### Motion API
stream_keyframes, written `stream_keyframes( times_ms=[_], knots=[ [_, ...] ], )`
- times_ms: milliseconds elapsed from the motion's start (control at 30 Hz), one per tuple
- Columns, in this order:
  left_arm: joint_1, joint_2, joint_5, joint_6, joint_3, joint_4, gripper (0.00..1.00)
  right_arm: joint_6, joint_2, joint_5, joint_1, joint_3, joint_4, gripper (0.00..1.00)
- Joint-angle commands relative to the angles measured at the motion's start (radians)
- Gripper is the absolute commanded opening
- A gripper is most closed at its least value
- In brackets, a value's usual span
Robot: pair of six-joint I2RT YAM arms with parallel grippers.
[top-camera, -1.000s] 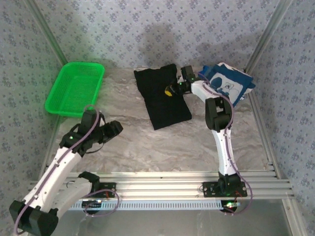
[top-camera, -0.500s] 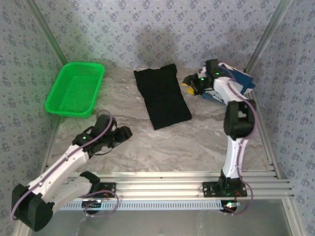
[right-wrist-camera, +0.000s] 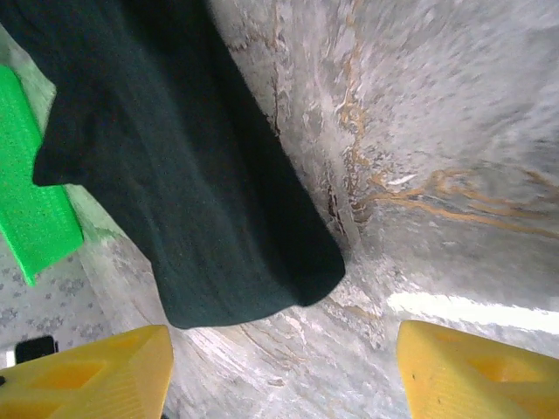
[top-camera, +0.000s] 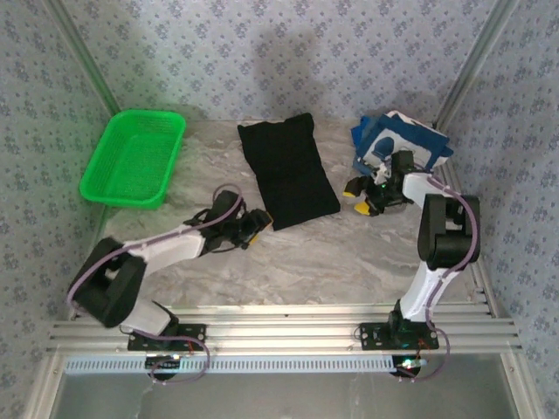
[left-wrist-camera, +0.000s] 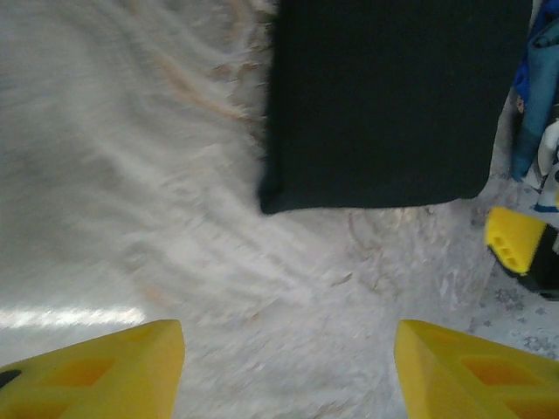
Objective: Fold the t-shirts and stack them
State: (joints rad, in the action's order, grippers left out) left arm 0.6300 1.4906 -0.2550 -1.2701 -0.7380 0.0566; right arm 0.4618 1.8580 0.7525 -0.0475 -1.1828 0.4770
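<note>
The black t-shirt (top-camera: 288, 170) lies folded into a long rectangle in the middle of the table; its near end shows in the left wrist view (left-wrist-camera: 393, 96) and its near right corner in the right wrist view (right-wrist-camera: 175, 175). The navy blue t-shirt (top-camera: 403, 142) with white print lies bunched at the back right, a strip of it at the left wrist view's edge (left-wrist-camera: 533, 78). My left gripper (top-camera: 253, 223) (left-wrist-camera: 288, 367) stands open just left of the black shirt's near corner. My right gripper (top-camera: 356, 197) (right-wrist-camera: 284, 367) stands open to the shirt's right, holding nothing.
A green plastic basket (top-camera: 131, 157) sits at the back left, its edge also in the right wrist view (right-wrist-camera: 31, 192). Marble tabletop (top-camera: 306, 262) stretches bare in front of the shirts. Patterned walls close in the back and sides.
My right gripper opened, left the black shirt's right side and swung right, then down to its near right. My left arm reached forward and right to the shirt's near left corner.
</note>
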Motion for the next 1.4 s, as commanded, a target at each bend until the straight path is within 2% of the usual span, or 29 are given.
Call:
stream_keyframes(
  times_ms=[0, 200, 467, 567, 633, 700, 867, 933, 1033, 1200, 1367],
  knots=[
    [0.006, 0.09, -0.007, -0.071, -0.059, 0.133, 0.63, -0.045, 0.06, 0.063, 0.018, -0.067, -0.033, 0.69],
    [0.014, 0.258, -0.015, -0.133, -0.125, 0.223, 0.6, -0.046, 0.146, 0.076, 0.059, -0.114, -0.022, 0.66],
    [0.025, 0.342, 0.021, -0.166, -0.17, 0.202, 0.59, -0.05, 0.189, 0.059, 0.085, -0.111, 0.0, 0.64],
    [0.028, 0.377, 0.03, -0.165, -0.196, 0.217, 0.54, -0.044, 0.207, 0.059, 0.095, -0.115, -0.009, 0.62],
    [0.029, 0.397, 0.03, -0.157, -0.216, 0.197, 0.49, -0.043, 0.221, 0.056, 0.107, -0.129, 0.001, 0.59],
    [0.028, 0.406, 0.039, -0.143, -0.226, 0.166, 0.4, -0.048, 0.242, 0.051, 0.12, -0.157, 0.029, 0.49],
    [0.022, 0.396, 0.045, -0.086, -0.247, 0.076, 0.07, -0.021, 0.234, 0.05, 0.13, -0.156, 0.041, 0.2],
    [0.019, 0.348, 0.063, -0.042, -0.239, -0.019, 0.0, -0.01, 0.194, 0.043, 0.129, -0.126, 0.059, 0.1],
    [0.013, 0.25, 0.097, 0.01, -0.196, -0.155, 0.0, 0.003, 0.105, 0.014, 0.132, -0.06, 0.097, 0.02],
    [0.049, 0.119, 0.123, 0.028, -0.117, -0.263, 0.0, 0.134, -0.082, 0.015, 0.159, 0.169, 0.053, 0.0],
    [0.138, -0.033, 0.175, 0.013, -0.06, -0.376, 0.0, 0.3, -0.309, -0.052, 0.272, 0.399, 0.017, 0.0]
  ],
)
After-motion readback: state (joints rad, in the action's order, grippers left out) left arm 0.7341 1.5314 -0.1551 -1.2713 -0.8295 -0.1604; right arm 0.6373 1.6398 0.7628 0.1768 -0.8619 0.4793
